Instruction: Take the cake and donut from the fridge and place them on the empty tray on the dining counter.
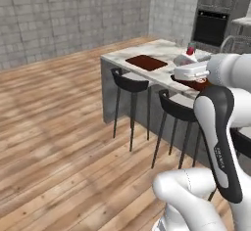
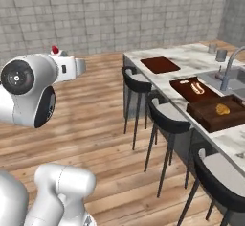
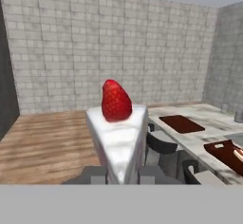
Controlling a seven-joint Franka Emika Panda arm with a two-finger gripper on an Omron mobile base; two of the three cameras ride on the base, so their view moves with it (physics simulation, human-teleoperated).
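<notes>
Cake, a white wedge topped with a red strawberry, stood upright between the two dark fingertips of the gripper, which was pinched closed on the slice's lower sides. In the hand view the wedge pointed toward the camera and was carried in the air, with a wooden floor and a grey brick wall behind it. In the left base view the cake appeared as a small white shape with a red top at the end of the white arm, seen in front of the dining counter. In the right base view only the red topping of the cake showed above the white wrist, at the far left of the picture and well apart from the counter.

The dining counter was a white-and-grey marbled top on a grey base, with black stools lined along its near side. The tray, flat, dark reddish-brown and bare, lay near the far end of the counter; it was also visible in the left base view and in the hand view. Nearer the camera lay a second reddish board carrying pale items, and beside that a darker raised-sided tray holding an orange piece of food. A curved tap rose over a sink set in the counter behind these, and two small grey cups stood beyond it.
</notes>
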